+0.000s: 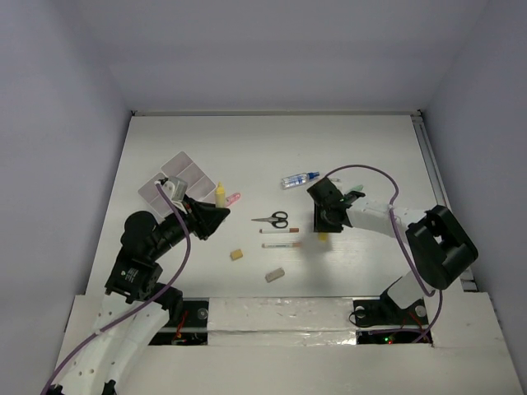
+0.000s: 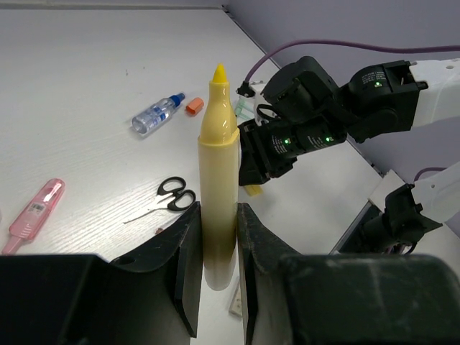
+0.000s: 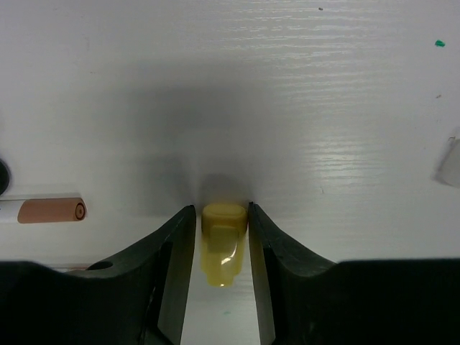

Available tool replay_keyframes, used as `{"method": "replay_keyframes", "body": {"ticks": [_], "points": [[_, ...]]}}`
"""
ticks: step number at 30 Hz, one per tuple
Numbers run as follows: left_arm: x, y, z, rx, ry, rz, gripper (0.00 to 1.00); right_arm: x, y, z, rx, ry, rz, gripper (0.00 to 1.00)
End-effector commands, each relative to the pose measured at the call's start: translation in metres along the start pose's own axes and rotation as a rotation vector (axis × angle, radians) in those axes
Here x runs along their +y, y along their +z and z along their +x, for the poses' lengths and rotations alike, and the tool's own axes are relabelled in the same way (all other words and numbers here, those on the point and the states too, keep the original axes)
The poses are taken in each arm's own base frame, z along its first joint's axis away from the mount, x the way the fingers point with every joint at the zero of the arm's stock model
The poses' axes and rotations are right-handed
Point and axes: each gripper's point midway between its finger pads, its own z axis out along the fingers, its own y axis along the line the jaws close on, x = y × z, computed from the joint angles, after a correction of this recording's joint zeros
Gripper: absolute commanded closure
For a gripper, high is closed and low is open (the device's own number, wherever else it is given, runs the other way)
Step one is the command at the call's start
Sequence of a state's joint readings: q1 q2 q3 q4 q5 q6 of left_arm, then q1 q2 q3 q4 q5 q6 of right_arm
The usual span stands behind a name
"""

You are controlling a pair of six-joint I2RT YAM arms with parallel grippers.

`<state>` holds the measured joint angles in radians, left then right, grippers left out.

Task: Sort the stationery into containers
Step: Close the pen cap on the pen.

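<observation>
The white tray [image 1: 185, 173] sits at upper left of the overhead view. Just beside it, the left gripper [image 2: 217, 212] pinches an uncapped yellow marker [image 2: 218, 144] upright, we judge for sorting. Right of centre, the right gripper [image 3: 221, 208] brackets a small yellow cap [image 3: 223, 244] on the table [image 1: 370, 148] with part-spread jaws; whether they grip it, we cannot tell.

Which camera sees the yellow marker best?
The left wrist view: the yellow marker fills the middle, clamped in the left gripper. The top view shows the marker only as a tiny yellow bit. The right wrist view doesn't show it.
</observation>
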<state>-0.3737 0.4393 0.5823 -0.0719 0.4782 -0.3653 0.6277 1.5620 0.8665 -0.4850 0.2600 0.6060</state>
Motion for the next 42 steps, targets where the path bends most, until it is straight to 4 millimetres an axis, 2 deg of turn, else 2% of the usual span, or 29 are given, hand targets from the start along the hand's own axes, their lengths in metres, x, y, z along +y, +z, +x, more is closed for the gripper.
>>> {"method": "replay_keyframes", "body": {"ticks": [1, 3, 5, 6, 7, 8, 9, 13, 14, 17, 18, 22, 24, 25, 27, 28, 29, 32, 34, 38, 39, 40, 42], "points": [[-0.005, 0.003, -0.005, -0.019, 0.017, 0.034, 1.00, 0.003, 0.004, -0.003, -0.013, 0.019, -0.017, 0.59], [-0.005, 0.004, -0.005, -0.017, 0.014, 0.032, 1.00, 0.002, 0.004, -0.003, -0.014, 0.017, -0.012, 0.59], [-0.004, 0.004, -0.003, -0.011, 0.012, 0.033, 1.00, 0.001, 0.003, -0.002, -0.014, 0.015, -0.010, 0.64], [-0.004, 0.005, -0.004, -0.012, 0.012, 0.032, 1.00, 0.001, 0.003, -0.003, -0.017, 0.014, -0.010, 0.70], [-0.004, 0.005, -0.003, -0.010, 0.011, 0.033, 1.00, 0.000, 0.001, -0.006, -0.027, 0.015, -0.007, 0.81], [-0.004, 0.006, -0.003, -0.008, 0.010, 0.032, 1.00, 0.000, -0.001, -0.009, -0.040, 0.016, -0.006, 0.86], [-0.003, 0.006, -0.002, -0.003, 0.008, 0.031, 1.00, 0.001, -0.003, -0.014, -0.057, 0.013, -0.009, 0.92], [-0.002, 0.008, 0.001, 0.012, 0.001, 0.031, 1.00, 0.013, -0.030, -0.054, -0.181, 0.013, -0.062, 1.00], [0.000, 0.010, 0.003, 0.018, -0.002, 0.027, 1.00, 0.024, -0.049, -0.073, -0.242, 0.024, -0.119, 1.00], [0.003, 0.012, 0.006, 0.033, -0.012, 0.018, 1.00, 0.057, -0.092, -0.114, -0.384, 0.038, -0.311, 1.00], [0.003, 0.013, 0.007, 0.038, -0.014, 0.018, 1.00, 0.071, -0.112, -0.135, -0.459, 0.052, -0.384, 1.00], [0.009, 0.016, 0.011, 0.055, -0.027, -0.004, 1.00, 0.122, -0.171, -0.172, -0.590, 0.060, -0.648, 1.00], [0.013, 0.018, 0.013, 0.065, -0.036, -0.020, 1.00, 0.141, -0.195, -0.184, -0.636, 0.082, -0.759, 1.00], [0.014, 0.019, 0.014, 0.069, -0.038, -0.025, 1.00, 0.157, -0.214, -0.193, -0.681, 0.079, -0.849, 1.00], [0.018, 0.021, 0.017, 0.079, -0.046, -0.039, 1.00, 0.176, -0.234, -0.194, -0.702, 0.061, -0.941, 1.00], [0.019, 0.021, 0.017, 0.080, -0.047, -0.044, 1.00, 0.186, -0.248, -0.201, -0.743, 0.063, -0.984, 1.00], [0.020, 0.022, 0.018, 0.086, -0.050, -0.049, 1.00, 0.198, -0.258, -0.195, -0.752, 0.048, -1.023, 1.00], [0.024, 0.023, 0.021, 0.093, -0.057, -0.064, 1.00, 0.216, -0.279, -0.195, -0.800, 0.042, -1.100, 1.00], [0.026, 0.024, 0.021, 0.096, -0.059, -0.072, 1.00, 0.228, -0.294, -0.187, -0.824, 0.036, -1.152, 1.00], [0.029, 0.025, 0.023, 0.105, -0.065, -0.086, 1.00, 0.243, -0.306, -0.179, -0.847, 0.042, -1.189, 1.00], [0.030, 0.026, 0.024, 0.109, -0.067, -0.091, 1.00, 0.245, -0.302, -0.180, -0.844, 0.044, -1.182, 1.00], [0.031, 0.026, 0.024, 0.107, -0.067, -0.098, 1.00, 0.253, -0.309, -0.174, -0.839, 0.034, -1.203, 1.00], [0.034, 0.026, 0.024, 0.107, -0.069, -0.114, 1.00, 0.255, -0.304, -0.179, -0.856, 0.055, -1.169, 1.00]]}}
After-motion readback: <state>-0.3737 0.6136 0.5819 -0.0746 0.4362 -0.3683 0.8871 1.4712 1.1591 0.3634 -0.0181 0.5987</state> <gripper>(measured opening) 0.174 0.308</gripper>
